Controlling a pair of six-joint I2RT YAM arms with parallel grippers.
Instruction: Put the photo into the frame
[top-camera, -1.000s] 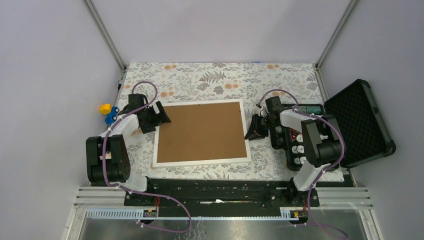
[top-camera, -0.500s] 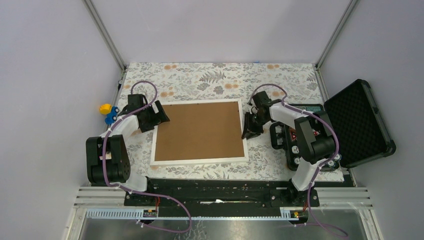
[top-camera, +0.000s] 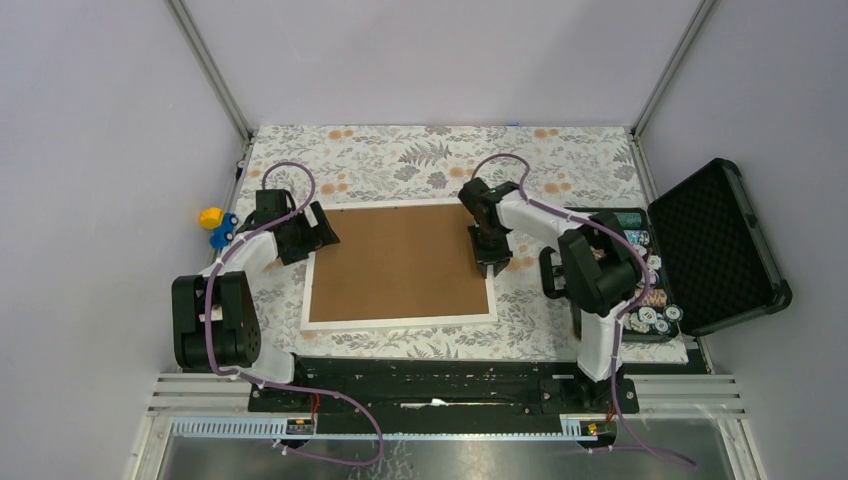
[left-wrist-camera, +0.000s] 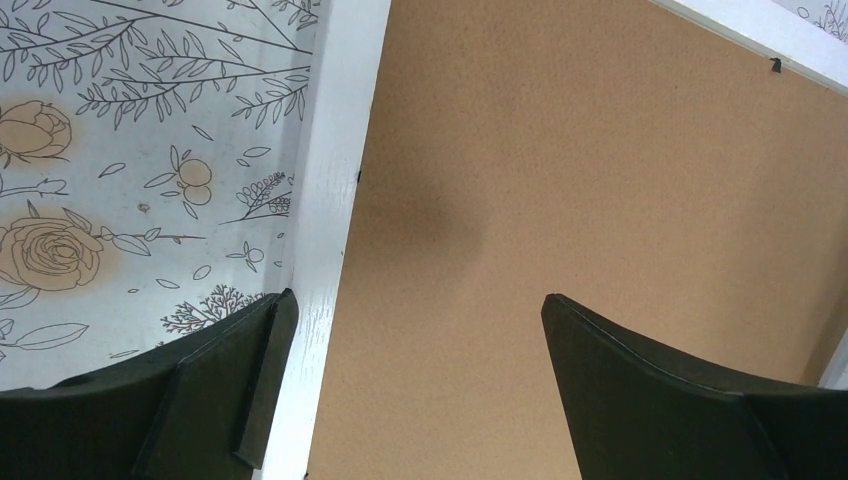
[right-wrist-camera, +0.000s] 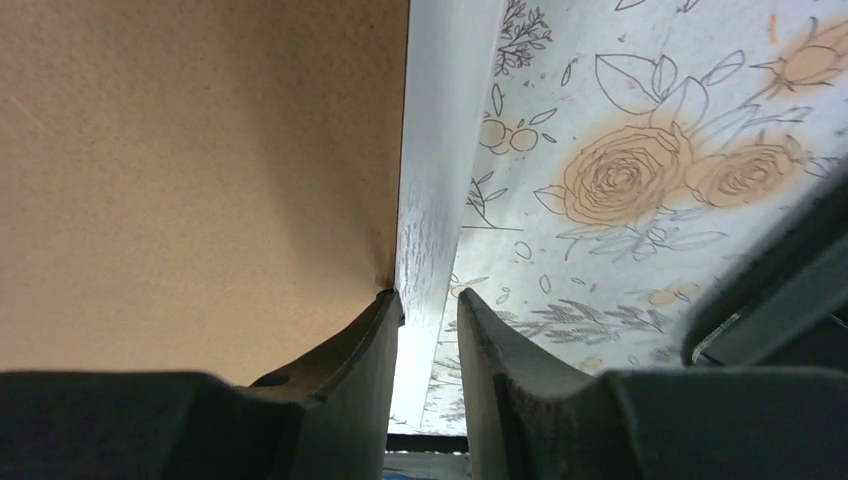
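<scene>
Only wrist cam shows: thin white rectangular frame (right-wrist-camera: 432, 150) rim inside R pincer (right-wrist-camera: 428, 302), gap narrow, grip unclear; L pincer (left-wrist-camera: 415, 300) wide, astride rim.

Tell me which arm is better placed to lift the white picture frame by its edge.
Probably right: the right gripper has narrow jaws straddling the thin white rectangular picture frame's edge, while the left gripper stands wide open over edge and brown backing board.

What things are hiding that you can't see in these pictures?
The photo: in no view; the brown backing board covers the frame's middle.
Right wrist view: whether the right gripper pinches the frame's white edge; its fingers block the contact.
Top view: the case's contents, too small, partly behind the right arm.
</scene>
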